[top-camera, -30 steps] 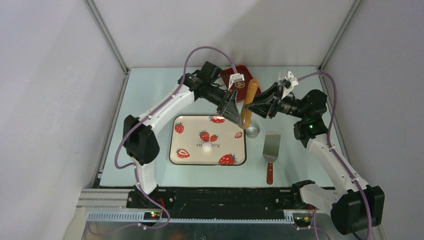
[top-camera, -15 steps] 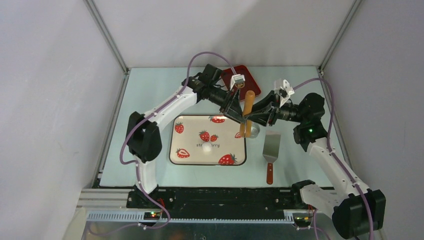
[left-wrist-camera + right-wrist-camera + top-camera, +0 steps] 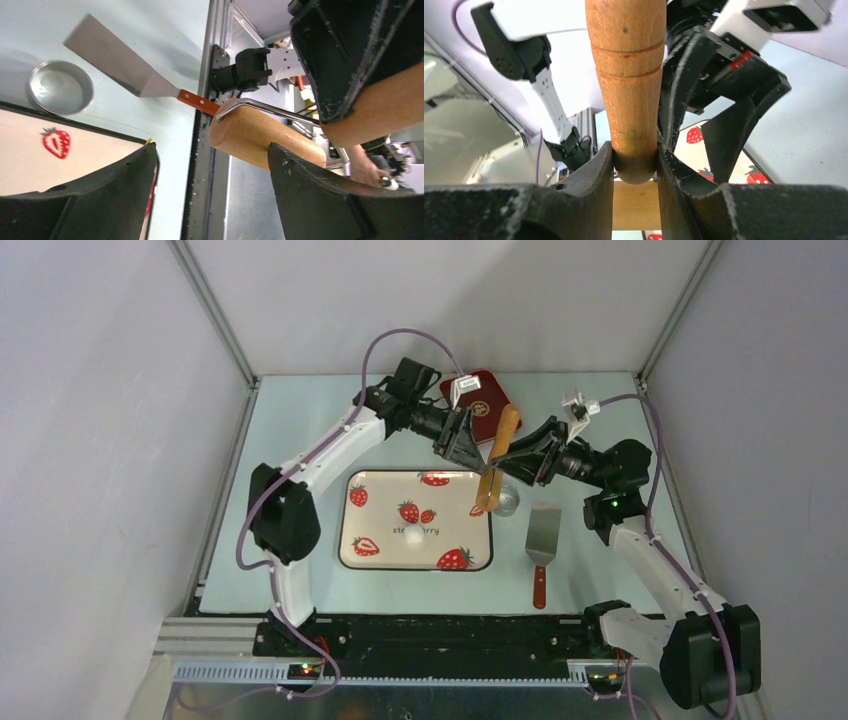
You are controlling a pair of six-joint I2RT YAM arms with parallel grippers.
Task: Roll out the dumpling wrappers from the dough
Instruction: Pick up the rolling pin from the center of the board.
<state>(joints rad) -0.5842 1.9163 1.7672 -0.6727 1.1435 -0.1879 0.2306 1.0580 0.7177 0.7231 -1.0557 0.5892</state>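
Note:
My right gripper (image 3: pixel 505 454) (image 3: pixel 635 165) is shut on the middle of a wooden rolling pin (image 3: pixel 498 460) (image 3: pixel 626 75), holding it in the air over the right edge of the strawberry tray (image 3: pixel 352 525). Just left of the pin's upper part, my left gripper (image 3: pixel 463 437) (image 3: pixel 212 165) stands open. In the left wrist view the pin (image 3: pixel 260 142) lies against the right finger (image 3: pixel 340 200) and stays clear of the other finger. A small white lump, seemingly the dough (image 3: pixel 413 537), sits mid-tray. The dumpling wrappers are out of view.
A dark red tray (image 3: pixel 490 400) lies at the back behind both grippers. A small silvery round cup (image 3: pixel 508 502) (image 3: pixel 61 94) stands right of the strawberry tray. Beside it lies a metal spatula (image 3: pixel 541 540) (image 3: pixel 120 65) with a red handle.
My left gripper has drawn back toward the red tray and its jaws have narrowed a little. The right gripper has swung the rolling pin into a flatter slant above the cup.

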